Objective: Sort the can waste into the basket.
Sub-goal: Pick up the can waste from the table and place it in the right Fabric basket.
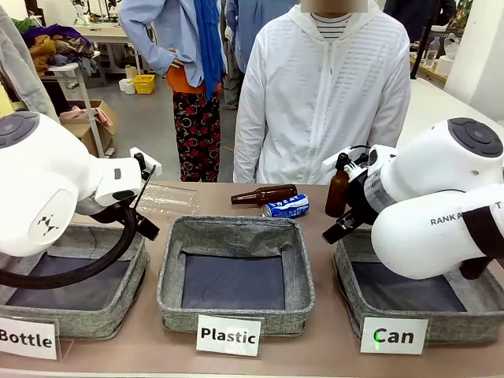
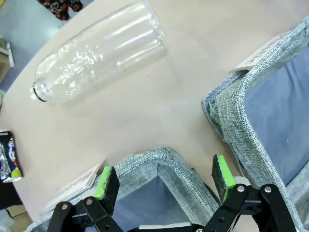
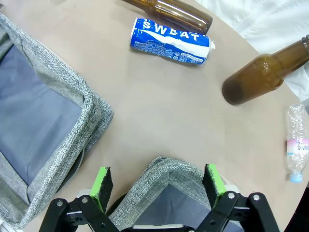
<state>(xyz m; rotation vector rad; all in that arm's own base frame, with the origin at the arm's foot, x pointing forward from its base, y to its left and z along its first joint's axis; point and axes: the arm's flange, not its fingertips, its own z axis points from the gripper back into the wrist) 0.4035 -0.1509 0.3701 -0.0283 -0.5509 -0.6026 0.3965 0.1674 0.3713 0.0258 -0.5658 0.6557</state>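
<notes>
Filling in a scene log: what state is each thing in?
blue and white can: lying on its side, on the table
black can: on the table, partly cut off
"Can" basket: nothing in the visible part
brown bottle beside the blue can: lying
other brown bottle: upright
large clear bottle: lying, uncapped
left gripper: open, empty
right gripper: open, empty
</notes>
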